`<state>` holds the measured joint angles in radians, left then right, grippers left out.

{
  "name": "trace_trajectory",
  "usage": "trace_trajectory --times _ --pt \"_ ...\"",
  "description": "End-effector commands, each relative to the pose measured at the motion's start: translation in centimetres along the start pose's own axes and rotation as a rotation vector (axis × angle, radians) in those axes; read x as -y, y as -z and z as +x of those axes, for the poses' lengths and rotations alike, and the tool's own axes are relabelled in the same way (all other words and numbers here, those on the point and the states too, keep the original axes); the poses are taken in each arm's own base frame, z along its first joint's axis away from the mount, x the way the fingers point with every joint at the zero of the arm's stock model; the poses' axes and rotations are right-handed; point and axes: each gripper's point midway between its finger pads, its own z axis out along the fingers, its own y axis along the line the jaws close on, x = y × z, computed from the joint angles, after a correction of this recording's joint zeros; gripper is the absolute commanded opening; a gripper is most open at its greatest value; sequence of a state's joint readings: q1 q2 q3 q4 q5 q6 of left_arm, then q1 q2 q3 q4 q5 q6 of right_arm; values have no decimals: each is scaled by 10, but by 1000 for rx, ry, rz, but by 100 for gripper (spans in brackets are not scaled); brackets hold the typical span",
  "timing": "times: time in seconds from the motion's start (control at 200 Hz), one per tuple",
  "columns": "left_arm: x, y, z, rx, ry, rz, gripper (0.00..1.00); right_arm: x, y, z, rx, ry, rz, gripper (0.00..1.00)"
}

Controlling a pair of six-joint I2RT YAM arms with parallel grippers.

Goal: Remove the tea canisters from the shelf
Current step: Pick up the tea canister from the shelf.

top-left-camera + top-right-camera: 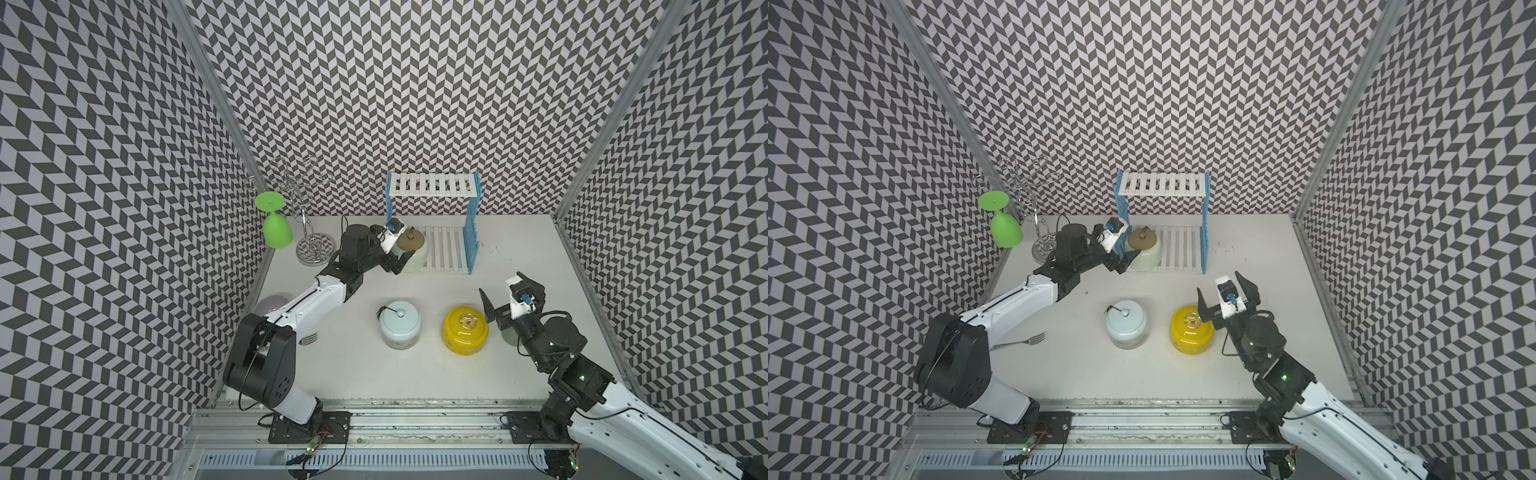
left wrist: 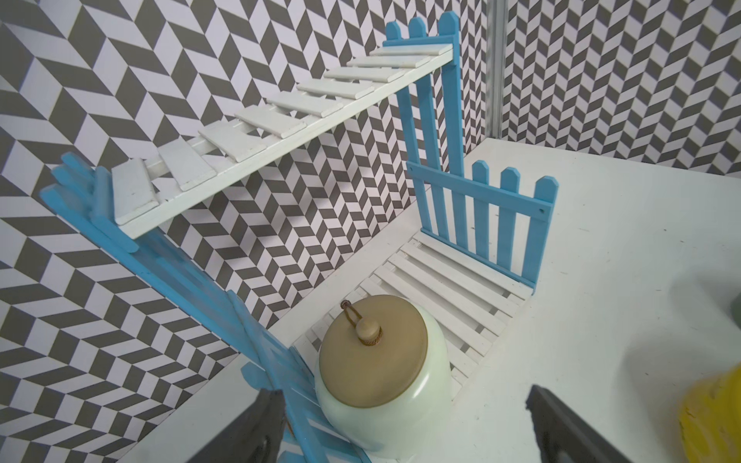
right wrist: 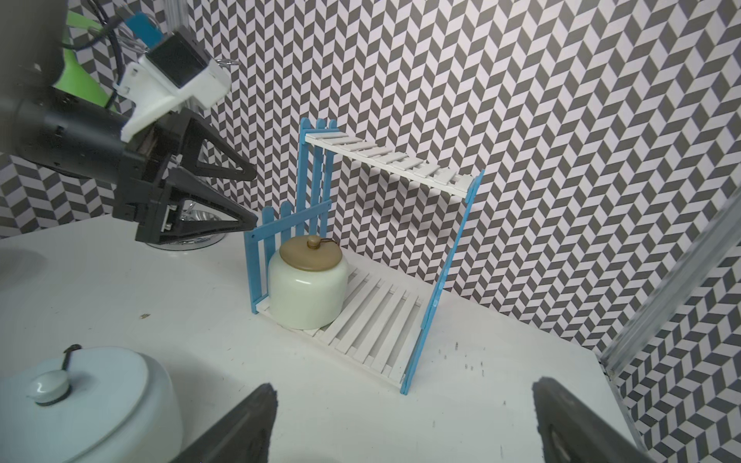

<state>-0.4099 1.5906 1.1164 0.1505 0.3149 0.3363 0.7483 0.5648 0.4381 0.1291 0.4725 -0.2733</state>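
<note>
**Both top views.** A white table stands inside chevron-patterned walls. The shelf (image 1: 432,189) stands at 12 o'clock against the back wall, and its upper board is bare. The cream canister (image 1: 415,257), brown-lidded, sits at the 9 o'clock end of the lower board, just inside the blue side panel. It is the only canister on the shelf.

The pale blue canister (image 1: 400,328) and the yellow canister (image 1: 464,338) stand on the table toward 6 o'clock, well apart from the shelf, and may still be waiting to be moved. The left gripper (image 1: 397,249) reaches in from 8 o'clock with its jaws spread, just beside the cream canister, probably lining up a grasp. The right gripper (image 1: 505,293) hovers at 4 o'clock, spread and empty. Only a sliver of the sage green canister (image 1: 508,336) shows beneath it.

**Left wrist view.** The cream canister lies between the parted fingers (image 2: 256,425). The blue panel passes close by one finger and may get in the way of closing.

**Right wrist view.** The left gripper gapes beside the panel, clear of the canister. The right fingers (image 3: 240,425) frame bare table.
</note>
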Motion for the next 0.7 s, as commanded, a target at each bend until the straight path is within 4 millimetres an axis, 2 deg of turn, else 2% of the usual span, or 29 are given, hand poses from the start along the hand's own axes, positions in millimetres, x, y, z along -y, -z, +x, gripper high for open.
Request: trace_trajectory --times 0.0,0.411,0.591,0.691 --pt "-8 -13 -1 -34 28 -50 98 21 5 -20 86 -30 97 100" --pt "1 -63 9 -54 72 -72 89 26 11 -23 126 -34 121 100" --pt "-6 -83 17 -70 98 -108 79 28 13 -24 139 -34 126 100" --pt "-14 -90 20 -79 114 -145 79 29 14 -25 143 -35 128 100"
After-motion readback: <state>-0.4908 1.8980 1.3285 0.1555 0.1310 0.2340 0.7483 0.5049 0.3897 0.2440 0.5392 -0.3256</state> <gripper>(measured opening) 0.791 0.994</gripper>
